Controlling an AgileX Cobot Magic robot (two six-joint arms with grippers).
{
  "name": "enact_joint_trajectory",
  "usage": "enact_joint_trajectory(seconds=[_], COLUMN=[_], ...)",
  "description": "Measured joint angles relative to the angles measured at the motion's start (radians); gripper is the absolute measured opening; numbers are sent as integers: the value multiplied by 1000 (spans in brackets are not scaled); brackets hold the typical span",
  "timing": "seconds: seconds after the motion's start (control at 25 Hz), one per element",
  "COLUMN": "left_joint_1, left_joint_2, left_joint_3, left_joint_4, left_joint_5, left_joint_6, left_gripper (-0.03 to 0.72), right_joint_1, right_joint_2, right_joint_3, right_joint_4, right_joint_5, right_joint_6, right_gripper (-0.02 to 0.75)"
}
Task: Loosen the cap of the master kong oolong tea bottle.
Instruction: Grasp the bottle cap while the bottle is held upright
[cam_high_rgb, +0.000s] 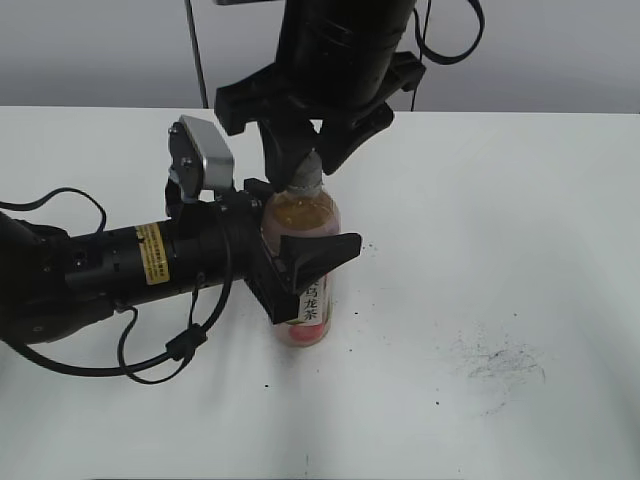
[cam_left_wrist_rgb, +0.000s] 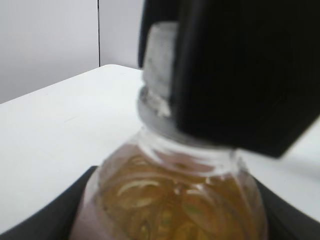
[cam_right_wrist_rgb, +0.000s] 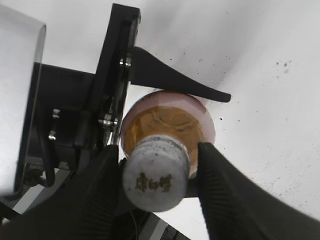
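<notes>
The master kong oolong tea bottle (cam_high_rgb: 306, 218) stands upright mid-table, amber tea above a pink label with black characters. My left gripper (cam_high_rgb: 310, 278) comes in from the left and is shut on the bottle's body; its view shows the bottle's shoulder (cam_left_wrist_rgb: 175, 200) between its fingers. The white-grey cap (cam_high_rgb: 307, 176) is on the neck. My right gripper (cam_high_rgb: 306, 165) hangs from above with its fingers on either side of the cap (cam_right_wrist_rgb: 155, 180). The left finger touches the cap and a small gap shows at the right finger, so it is open. The cap also shows in the left wrist view (cam_left_wrist_rgb: 159, 70).
The white table (cam_high_rgb: 500, 200) has grey scuff marks (cam_high_rgb: 500, 360) at the front right and small dark specks beside the bottle. The left arm's black body and cable (cam_high_rgb: 130, 265) lie along the table's left side. A grey wall stands behind.
</notes>
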Motion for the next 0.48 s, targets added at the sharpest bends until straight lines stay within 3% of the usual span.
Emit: enact_joint_trajectory(seconds=[0.16, 0.32, 0.48], left_joint_1=[0, 0, -1], left_joint_2=[0, 0, 0], left_joint_3=[0, 0, -1], left_joint_4=[0, 0, 0], left_joint_5=[0, 0, 2], left_joint_6=[0, 0, 0], left_gripper=[447, 447, 447], right_joint_1=[0, 0, 1], right_joint_2=[0, 0, 0], right_joint_3=[0, 0, 0], right_joint_4=[0, 0, 0], right_joint_5=[0, 0, 0], right_joint_6=[0, -6, -87], right_gripper=[370, 284, 281])
